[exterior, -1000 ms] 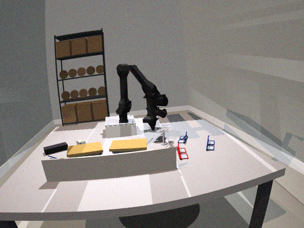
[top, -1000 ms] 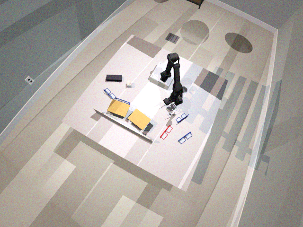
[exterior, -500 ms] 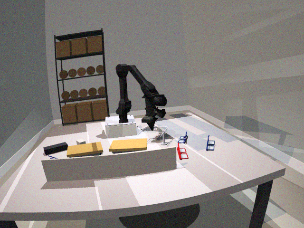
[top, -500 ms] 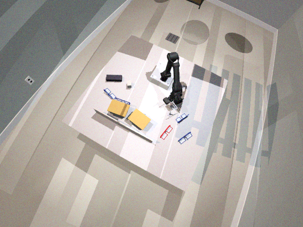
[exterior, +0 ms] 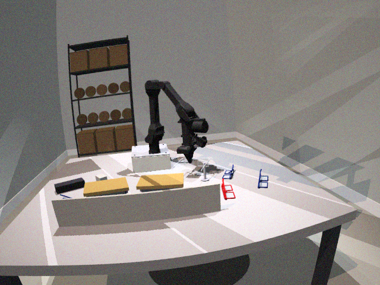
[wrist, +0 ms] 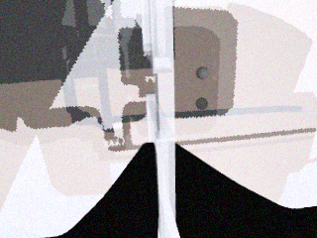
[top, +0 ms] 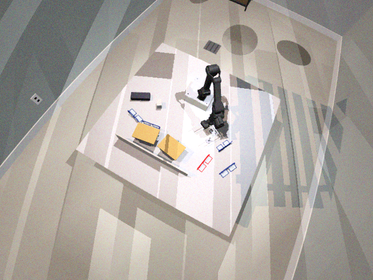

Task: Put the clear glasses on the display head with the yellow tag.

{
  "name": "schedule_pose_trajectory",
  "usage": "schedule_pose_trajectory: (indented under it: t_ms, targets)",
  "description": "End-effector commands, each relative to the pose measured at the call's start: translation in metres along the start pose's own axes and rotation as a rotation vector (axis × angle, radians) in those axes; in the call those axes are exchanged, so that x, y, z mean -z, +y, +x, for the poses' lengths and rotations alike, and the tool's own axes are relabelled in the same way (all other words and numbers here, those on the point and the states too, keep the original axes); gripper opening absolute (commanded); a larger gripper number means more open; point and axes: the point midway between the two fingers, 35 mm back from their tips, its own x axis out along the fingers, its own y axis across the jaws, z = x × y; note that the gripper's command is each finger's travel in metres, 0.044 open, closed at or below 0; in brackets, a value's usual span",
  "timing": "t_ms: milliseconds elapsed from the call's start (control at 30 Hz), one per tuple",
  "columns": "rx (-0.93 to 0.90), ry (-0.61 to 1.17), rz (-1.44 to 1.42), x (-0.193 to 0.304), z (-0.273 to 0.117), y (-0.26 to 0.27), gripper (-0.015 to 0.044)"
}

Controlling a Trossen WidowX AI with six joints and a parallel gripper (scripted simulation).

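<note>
Top view, fingers: the tips of the fingers [top: 211, 128] [exterior: 190, 160] are mostly hidden under the black wrist, out over the bench [top: 192, 195] [exterior: 276, 224].
Top view, clear glasses: the clear glasses [top: 213, 131] [exterior: 209, 159] [wrist: 165, 99] are right at the fingers, well apart from both yellow-topped blocks.
Top view, blocks: from the fingers, one yellow-topped block [top: 171, 147] [exterior: 160, 181] is at eight o'clock, the other yellow-topped block [top: 145, 132] [exterior: 105, 186] at nine. I can't tell which carries the tag.
Top view, other eyewear: red glasses [top: 203, 161] [exterior: 224, 188] lie at six o'clock, two blue pairs at five.
Top view, dark case: a dark case [top: 140, 96] [exterior: 69, 185] is at ten o'clock.
Exterior view, arm: it bends over, fingers pointing down among the thin clear frames.
Exterior view, stand: a small pale stand [exterior: 205, 176] is near, between four and five o'clock from the fingertips.
Exterior view, panel: a long upright panel [exterior: 138, 205] stands on the near side of both blocks.
Wrist view, grip: the black fingers are clamped on the clear glasses, a pale bar running twelve to six between them.
</note>
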Motion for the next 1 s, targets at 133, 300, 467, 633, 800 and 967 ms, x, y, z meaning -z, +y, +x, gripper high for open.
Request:
schedule_pose_trajectory:
  t_ms: [133, 300, 467, 633, 800, 967]
  targets:
    - [0.003, 0.004, 0.0, -0.001, 0.0, 0.0, 0.0]
    - [0.003, 0.004, 0.0, -0.004, 0.0, 0.0, 0.0]
    - [0.003, 0.004, 0.0, -0.008, 0.0, 0.0, 0.0]
    - [0.003, 0.004, 0.0, -0.01, -0.009, -0.001, 0.0]
    - [0.003, 0.003, 0.0, -0.012, -0.037, -0.001, 0.0]
    - [0.003, 0.003, 0.0, -0.012, -0.06, 0.0, 0.0]
